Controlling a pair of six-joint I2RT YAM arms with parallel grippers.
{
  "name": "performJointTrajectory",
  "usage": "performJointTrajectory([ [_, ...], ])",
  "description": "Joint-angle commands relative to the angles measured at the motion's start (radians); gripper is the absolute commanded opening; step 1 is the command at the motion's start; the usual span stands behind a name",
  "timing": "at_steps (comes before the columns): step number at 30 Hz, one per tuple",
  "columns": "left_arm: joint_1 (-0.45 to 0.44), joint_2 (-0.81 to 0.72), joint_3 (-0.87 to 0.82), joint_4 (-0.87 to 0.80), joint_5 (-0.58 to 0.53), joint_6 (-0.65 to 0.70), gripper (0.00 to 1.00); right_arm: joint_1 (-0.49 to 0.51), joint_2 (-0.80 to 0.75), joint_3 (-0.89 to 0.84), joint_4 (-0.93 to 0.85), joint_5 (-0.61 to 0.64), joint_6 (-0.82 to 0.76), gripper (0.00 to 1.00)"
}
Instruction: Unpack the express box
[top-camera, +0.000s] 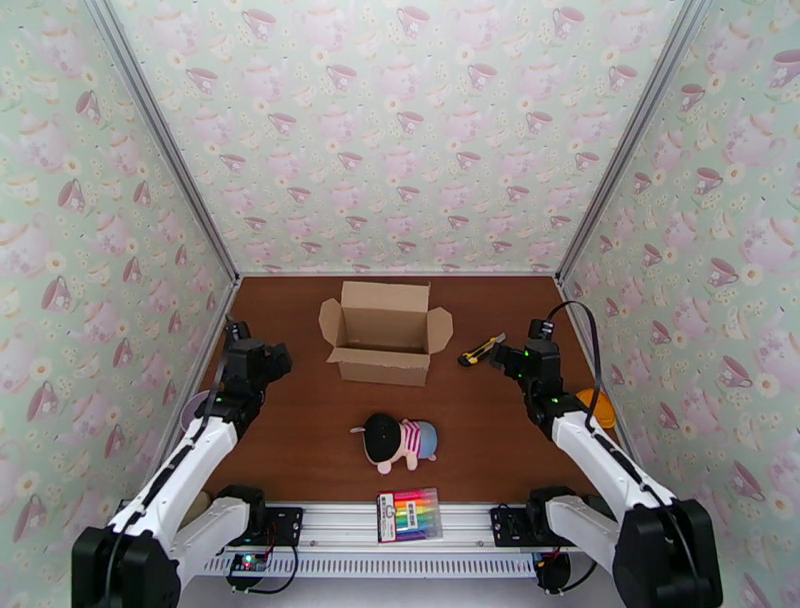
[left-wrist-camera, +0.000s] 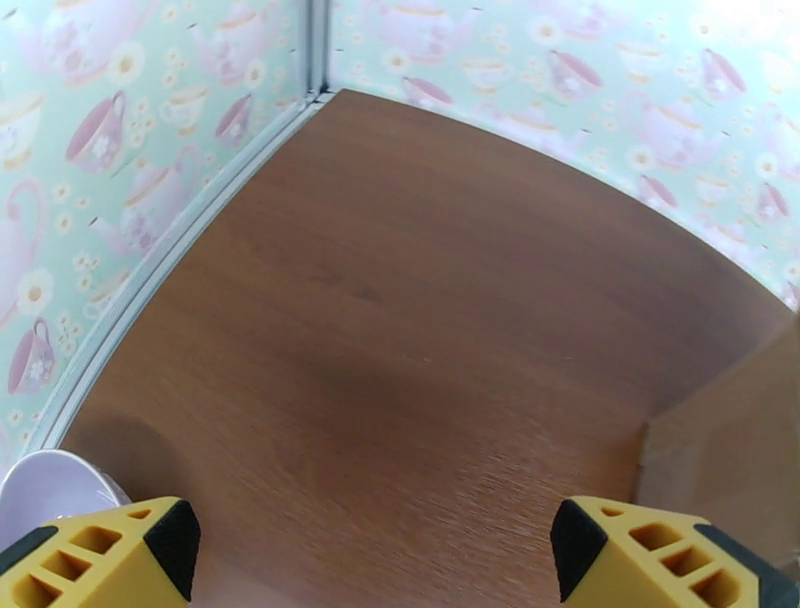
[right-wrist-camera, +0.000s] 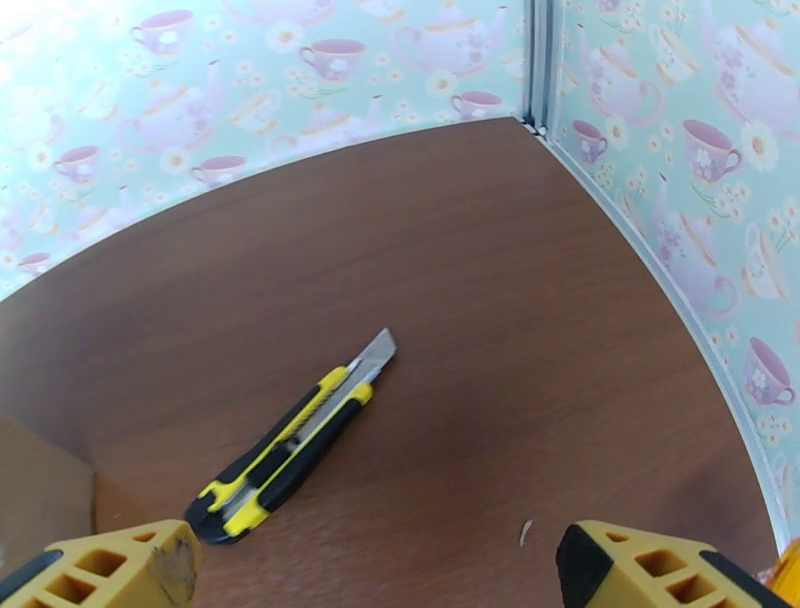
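- The express box (top-camera: 385, 335) sits upright toward 12 o'clock on the brown worktop (top-camera: 300, 440), with all four top flaps folded outward. From my overhead view I see only bare cardboard inside.
- My left claw (top-camera: 268, 362) hovers at 9 o'clock of the box, well apart from it. On its wrist camera the left claw (left-wrist-camera: 375, 560) has its yellow fingers spread wide with nothing between them, only bare worktop below. A cardboard edge of the box (left-wrist-camera: 725, 455) shows at 3 o'clock.
- My right claw (top-camera: 508, 358) is at 3 o'clock of the box. Its wrist view shows the right claw (right-wrist-camera: 378, 570) fully spread and empty.
- A yellow-and-black utility knife (right-wrist-camera: 290, 445) lies flat on the worktop just ahead of the right claw, its blade tip pointing to 1 o'clock and not touching the fingers.
- A plush doll (top-camera: 398, 441) lies on its side at 6 o'clock of the box.
- A marker pack (top-camera: 409, 514) rests at 6 o'clock of the doll, on the near rail.
- A pale rounded rim (left-wrist-camera: 50, 485), possibly a plate, shows beside my left finger.
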Motion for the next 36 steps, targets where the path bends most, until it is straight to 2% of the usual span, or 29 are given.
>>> performJointTrajectory([
  [1, 0.038, 0.061, -0.026, 0.225, 0.023, 0.045, 0.99, -0.007, 0.039, -0.025, 0.144, 0.026, -0.05, 1.0],
  [10, 0.075, 0.25, -0.037, 0.464, 0.057, 0.153, 0.99, -0.011, 0.168, -0.07, 0.362, 0.045, -0.104, 1.0],
  [20, 0.089, 0.364, -0.064, 0.668, 0.079, 0.237, 0.99, -0.013, 0.311, -0.084, 0.623, 0.067, -0.209, 1.0],
  [24, 0.095, 0.42, -0.076, 0.728, 0.125, 0.246, 0.99, -0.031, 0.395, -0.094, 0.727, 0.024, -0.219, 1.0],
  [26, 0.095, 0.45, -0.105, 0.803, 0.16, 0.261, 0.98, -0.04, 0.39, -0.099, 0.727, 0.001, -0.212, 1.0],
  [30, 0.094, 0.442, -0.13, 0.842, 0.194, 0.276, 0.98, -0.059, 0.42, -0.148, 0.838, -0.063, -0.212, 1.0],
  [32, 0.091, 0.441, -0.161, 0.903, 0.227, 0.293, 0.98, -0.063, 0.439, -0.168, 0.899, -0.076, -0.216, 1.0],
  [34, 0.085, 0.449, -0.196, 0.97, 0.248, 0.308, 0.98, -0.063, 0.435, -0.163, 0.883, -0.075, -0.216, 1.0],
  [36, 0.079, 0.528, -0.244, 1.129, 0.237, 0.308, 0.98, -0.063, 0.433, -0.162, 0.875, -0.075, -0.215, 1.0],
])
